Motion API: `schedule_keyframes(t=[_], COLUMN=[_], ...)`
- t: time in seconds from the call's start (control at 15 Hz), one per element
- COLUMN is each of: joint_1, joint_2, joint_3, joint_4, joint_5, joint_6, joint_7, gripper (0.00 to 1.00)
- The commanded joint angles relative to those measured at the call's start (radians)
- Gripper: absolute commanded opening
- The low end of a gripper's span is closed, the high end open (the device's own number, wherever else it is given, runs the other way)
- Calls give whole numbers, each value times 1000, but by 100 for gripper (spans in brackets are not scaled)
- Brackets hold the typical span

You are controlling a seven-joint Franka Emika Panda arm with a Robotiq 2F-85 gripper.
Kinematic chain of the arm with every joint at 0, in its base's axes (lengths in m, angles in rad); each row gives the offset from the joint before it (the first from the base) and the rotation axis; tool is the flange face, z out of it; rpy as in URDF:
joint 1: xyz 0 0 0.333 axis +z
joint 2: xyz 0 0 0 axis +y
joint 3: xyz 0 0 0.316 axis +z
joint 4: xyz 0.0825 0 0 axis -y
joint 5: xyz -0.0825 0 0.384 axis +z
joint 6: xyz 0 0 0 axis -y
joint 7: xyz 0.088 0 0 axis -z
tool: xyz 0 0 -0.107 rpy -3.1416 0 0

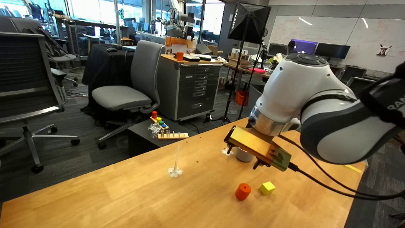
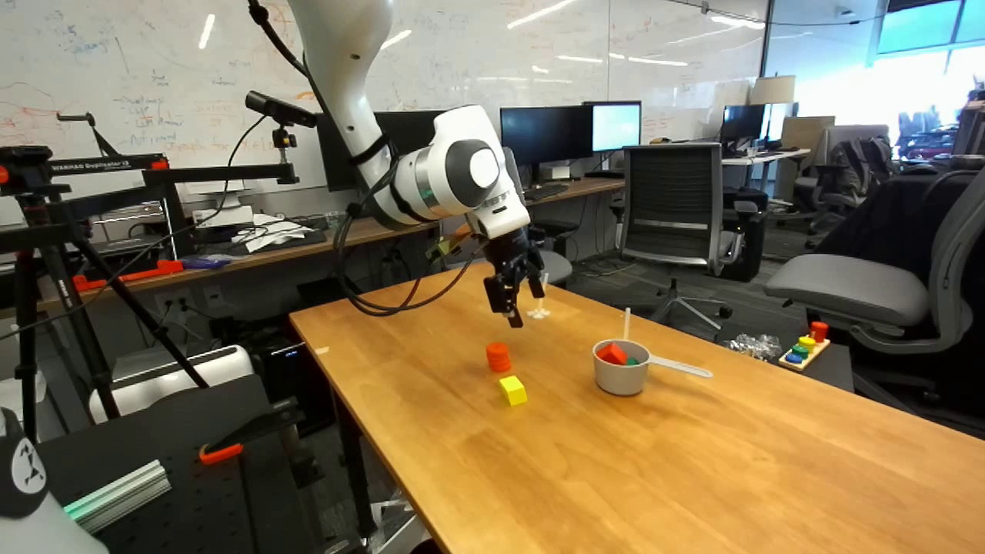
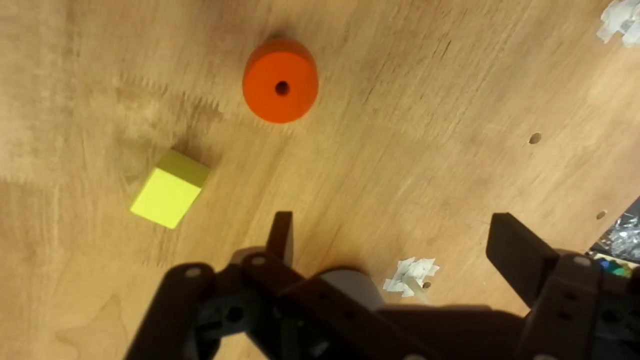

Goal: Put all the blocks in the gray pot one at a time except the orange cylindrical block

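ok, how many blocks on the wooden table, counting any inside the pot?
4 visible: yellow block and orange cylindrical block directly on the tabletop, red block and green block inside the gray pot. More could be hidden lower in the pot.

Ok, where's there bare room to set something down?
In an exterior view, bare table runs from the yellow block and pot to the picture's bottom. In an exterior view there's also a wide patch left of the orange block, in front of the taped stick. Crowded: between the yellow and orange blocks, and behind the pot, where another stick stands.
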Motion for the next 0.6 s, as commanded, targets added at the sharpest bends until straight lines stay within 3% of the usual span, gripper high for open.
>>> schedule_keyframes(t=[0.0, 0.53], joint_1=[90, 322], joint_2=[-15, -107], joint_3=[-76, -286], joint_4=[-72, -235], joint_5=[9, 40], joint_6=[97, 180], joint_7=[95, 107], gripper=[100, 100])
